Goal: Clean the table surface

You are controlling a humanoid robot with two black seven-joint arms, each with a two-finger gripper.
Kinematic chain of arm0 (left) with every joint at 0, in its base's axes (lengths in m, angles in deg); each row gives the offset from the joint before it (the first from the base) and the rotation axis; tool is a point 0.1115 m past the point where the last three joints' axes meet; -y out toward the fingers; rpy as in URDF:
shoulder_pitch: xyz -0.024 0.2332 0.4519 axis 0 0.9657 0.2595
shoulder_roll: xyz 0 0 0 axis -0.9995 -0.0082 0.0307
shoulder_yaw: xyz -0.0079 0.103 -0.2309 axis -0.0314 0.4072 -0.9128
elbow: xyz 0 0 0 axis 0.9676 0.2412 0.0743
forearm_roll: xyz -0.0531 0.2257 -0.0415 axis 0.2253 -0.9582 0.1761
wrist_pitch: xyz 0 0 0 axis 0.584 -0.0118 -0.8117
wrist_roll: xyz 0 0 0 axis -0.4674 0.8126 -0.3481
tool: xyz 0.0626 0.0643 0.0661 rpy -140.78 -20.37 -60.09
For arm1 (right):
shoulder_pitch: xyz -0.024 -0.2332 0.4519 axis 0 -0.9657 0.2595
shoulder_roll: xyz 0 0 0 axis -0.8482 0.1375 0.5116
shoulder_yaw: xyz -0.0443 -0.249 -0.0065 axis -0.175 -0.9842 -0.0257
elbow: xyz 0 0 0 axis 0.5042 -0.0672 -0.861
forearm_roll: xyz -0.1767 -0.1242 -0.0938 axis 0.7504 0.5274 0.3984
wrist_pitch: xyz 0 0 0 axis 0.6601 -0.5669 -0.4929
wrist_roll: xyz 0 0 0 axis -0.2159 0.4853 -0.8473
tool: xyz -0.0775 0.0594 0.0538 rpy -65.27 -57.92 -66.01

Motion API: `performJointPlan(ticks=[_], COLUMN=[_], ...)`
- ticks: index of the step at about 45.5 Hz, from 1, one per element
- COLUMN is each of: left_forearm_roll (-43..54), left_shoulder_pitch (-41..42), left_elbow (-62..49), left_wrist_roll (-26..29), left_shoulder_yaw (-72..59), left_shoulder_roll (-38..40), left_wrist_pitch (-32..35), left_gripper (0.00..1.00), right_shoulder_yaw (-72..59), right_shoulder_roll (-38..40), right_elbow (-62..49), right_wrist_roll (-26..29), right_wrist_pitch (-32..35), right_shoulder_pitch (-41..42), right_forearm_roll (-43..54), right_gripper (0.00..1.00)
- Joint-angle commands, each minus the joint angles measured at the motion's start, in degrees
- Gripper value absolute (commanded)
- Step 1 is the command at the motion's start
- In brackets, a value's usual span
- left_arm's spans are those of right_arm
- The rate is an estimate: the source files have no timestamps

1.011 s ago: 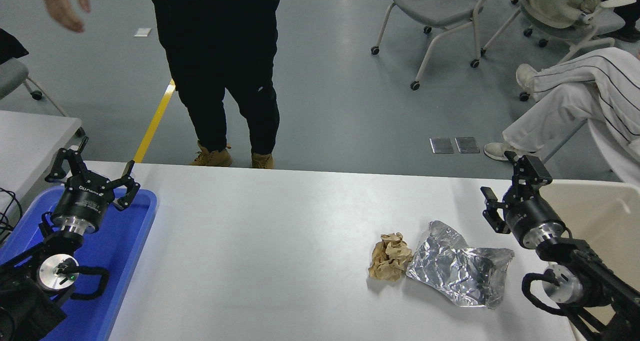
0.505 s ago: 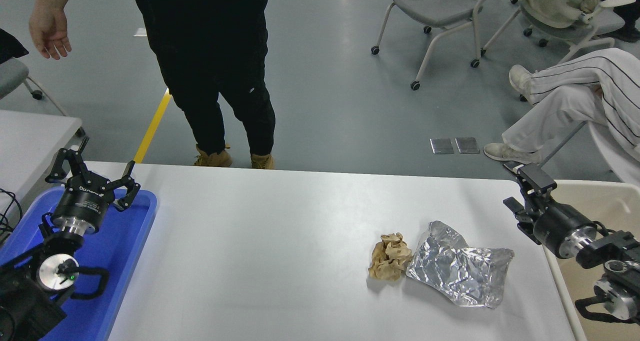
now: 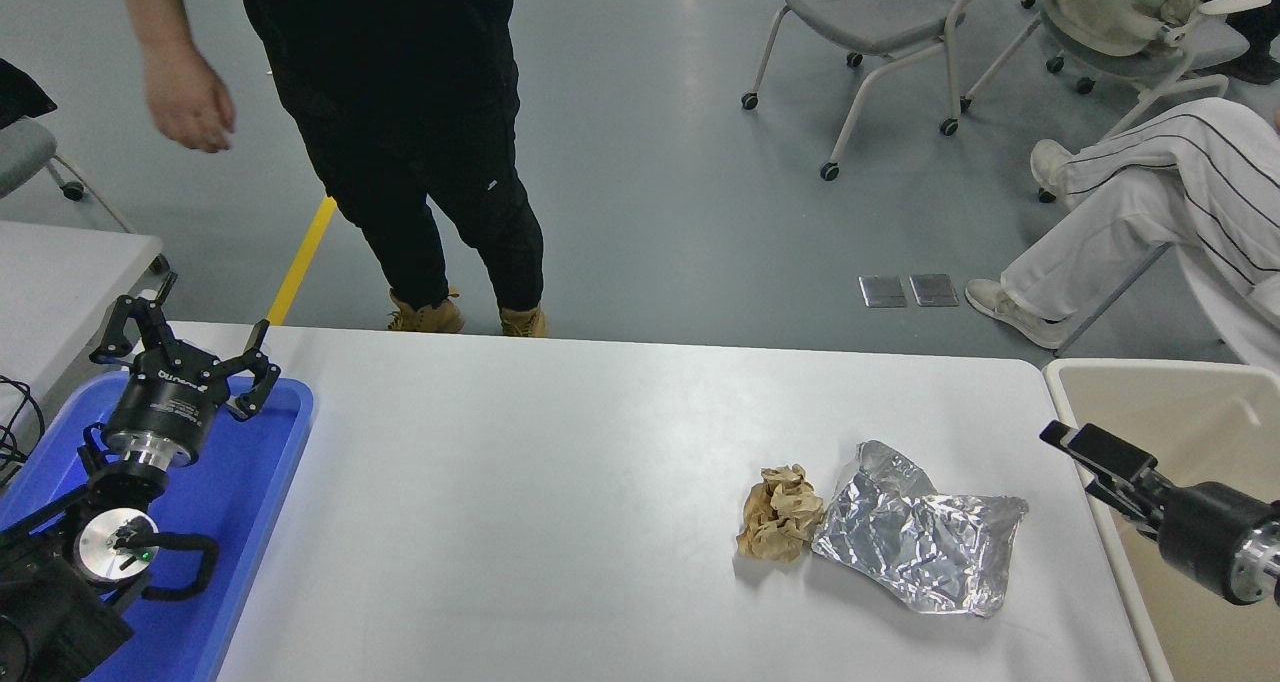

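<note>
The table surface is a wide glossy white top. On its right half lie a crumpled brown paper ball and, touching it on the right, a crinkled sheet of silver foil. My right gripper comes in from the right edge over the beige bin, right of the foil and well apart from it, open and holding nothing. At the lower left, my left gripper is parked open over the blue tray.
A blue tray lies on the table's left end. A beige bin stands off the right end. A person in black stands at the far edge, and a seated person's legs and chairs are at the back right. A smaller white table is at the left.
My right arm has drawn back to the right and lower, off the table to over the bin. The standing person has shifted left. Paper, foil and left arm have not moved.
</note>
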Motion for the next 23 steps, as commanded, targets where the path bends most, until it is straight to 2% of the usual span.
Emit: performJointPlan(ticks=[1, 11, 23], left_forearm_roll=[0.0, 0.0, 0.0], left_shoulder_pitch=[0.0, 0.0, 0.0], left_elbow=[0.07, 0.07, -0.01], left_wrist_roll=[0.0, 0.0, 0.0], left_shoulder_yaw=[0.0, 0.0, 0.0], left_shoulder_roll=[0.0, 0.0, 0.0], left_wrist_pitch=[0.0, 0.0, 0.0], left_gripper=[1.0, 1.0, 1.0], right_shoulder_yaw=[-4.25, -8.47, -8.91], right_shoulder_roll=[1.44, -1.99, -7.44], right_elbow=[0.75, -0.39, -7.51], right_wrist_roll=[0.26, 0.35, 0.35], right_wrist_pitch=[-0.07, -0.51, -0.6], right_shoulder_pitch=[0.02, 0.2, 1.6], right_forearm_roll=[6.82, 8.94, 9.2], right_gripper=[1.0, 1.0, 1.0])
